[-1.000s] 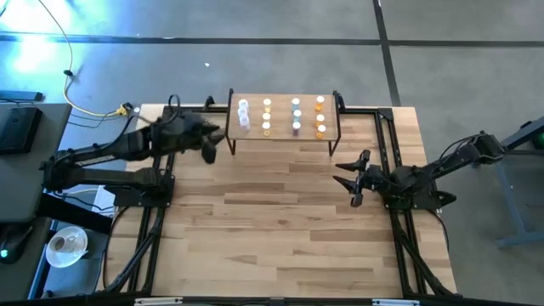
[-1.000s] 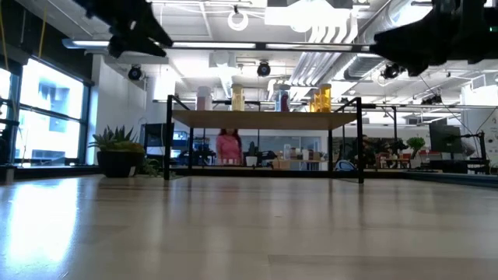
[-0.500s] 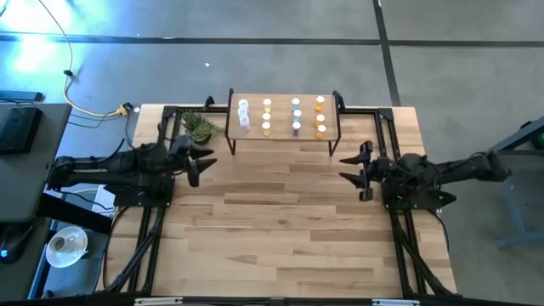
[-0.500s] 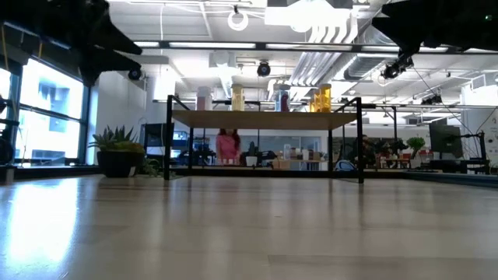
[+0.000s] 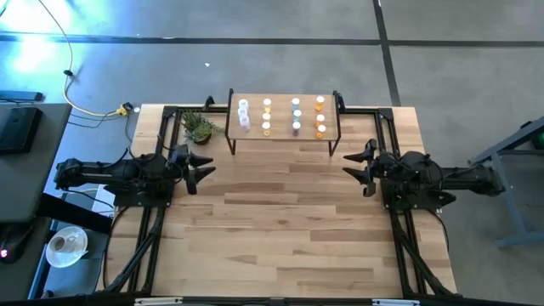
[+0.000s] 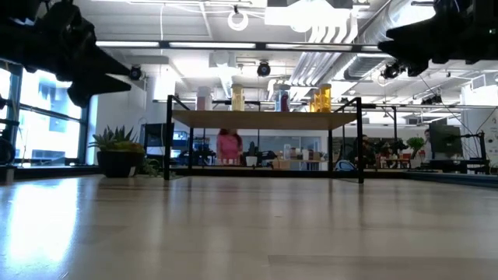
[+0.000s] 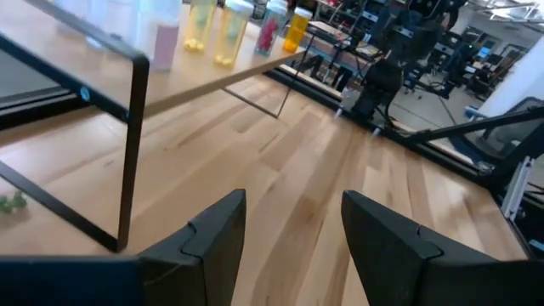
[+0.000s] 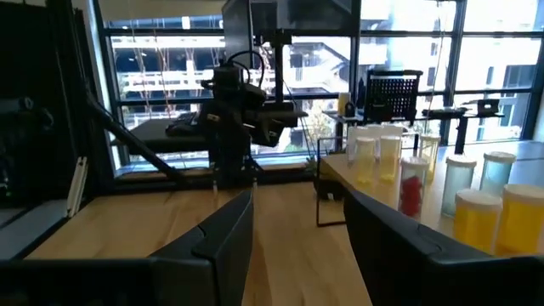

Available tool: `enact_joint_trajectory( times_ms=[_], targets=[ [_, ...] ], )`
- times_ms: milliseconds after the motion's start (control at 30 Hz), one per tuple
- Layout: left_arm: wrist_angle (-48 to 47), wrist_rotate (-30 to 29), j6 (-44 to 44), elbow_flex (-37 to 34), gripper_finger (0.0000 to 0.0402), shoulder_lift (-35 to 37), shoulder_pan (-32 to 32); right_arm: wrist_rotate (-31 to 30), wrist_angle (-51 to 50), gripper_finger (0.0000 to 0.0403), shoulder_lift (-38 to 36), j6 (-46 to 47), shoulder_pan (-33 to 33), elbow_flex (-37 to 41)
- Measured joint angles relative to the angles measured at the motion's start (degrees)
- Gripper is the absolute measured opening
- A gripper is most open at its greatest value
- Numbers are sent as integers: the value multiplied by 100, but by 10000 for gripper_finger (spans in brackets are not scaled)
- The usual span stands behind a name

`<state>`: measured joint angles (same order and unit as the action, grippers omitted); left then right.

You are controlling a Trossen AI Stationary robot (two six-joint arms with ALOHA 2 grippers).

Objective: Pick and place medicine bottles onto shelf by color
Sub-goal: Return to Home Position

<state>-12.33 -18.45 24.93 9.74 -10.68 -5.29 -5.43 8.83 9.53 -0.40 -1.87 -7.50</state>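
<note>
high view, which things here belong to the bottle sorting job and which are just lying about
Job: medicine bottles, all standing on the shelf; left claw and right claw, both open and empty.

Lying about: potted plant beside the shelf; yellow cable on the floor.

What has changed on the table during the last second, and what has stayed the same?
The left gripper drew back from the left end of the shelf to its own side of the table, uncovering the potted plant. The right gripper shifted slightly toward the far edge. Both are open and empty; nothing was taken or released. The medicine bottles stayed in their rows on the shelf.
</note>
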Motion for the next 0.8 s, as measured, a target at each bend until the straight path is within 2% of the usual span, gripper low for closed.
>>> enact_joint_trajectory(
  times_ms=[233, 433, 800],
  targets=[
    [34, -165, -104, -411, 184, 221, 16, 0, 559, 177, 10, 169, 0, 666],
    [52, -186, -395, -466, 184, 274, 16, -4, 474, 177, 16, 170, 0, 690],
    [260, 16, -2288, -466, 184, 294, 16, -9, -190, 177, 19, 181, 0, 692]
  ],
)
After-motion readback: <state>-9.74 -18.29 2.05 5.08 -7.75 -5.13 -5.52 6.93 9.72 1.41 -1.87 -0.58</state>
